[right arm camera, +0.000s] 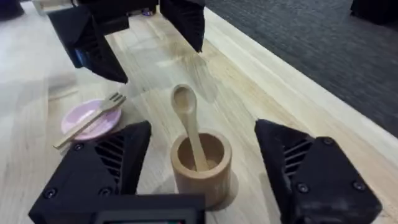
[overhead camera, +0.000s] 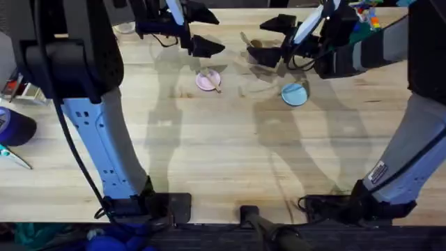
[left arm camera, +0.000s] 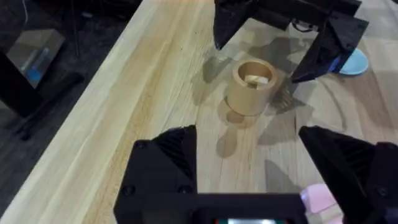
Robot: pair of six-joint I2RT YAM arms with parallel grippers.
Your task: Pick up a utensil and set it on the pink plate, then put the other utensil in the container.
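Observation:
The pale wooden fork (right arm camera: 92,116) lies across the pink plate (right arm camera: 104,126), tines pointing away from the right wrist camera; from overhead the pink plate (overhead camera: 208,81) sits left of centre at the back. The wooden spoon (right arm camera: 188,122) stands in the brown container (right arm camera: 201,167), bowl end up. My right gripper (right arm camera: 202,168) is open, one finger on each side of the container and neither touching the spoon. My left gripper (left arm camera: 249,162) is open and holds nothing, hovering behind the pink plate and facing the container (left arm camera: 251,87). From overhead, the left gripper (overhead camera: 209,30) and right gripper (overhead camera: 270,40) face each other.
A light blue plate (overhead camera: 295,93) lies right of the pink one, near the right arm. Coloured clutter (overhead camera: 368,15) sits at the back right corner. The table's far edge runs just behind the container.

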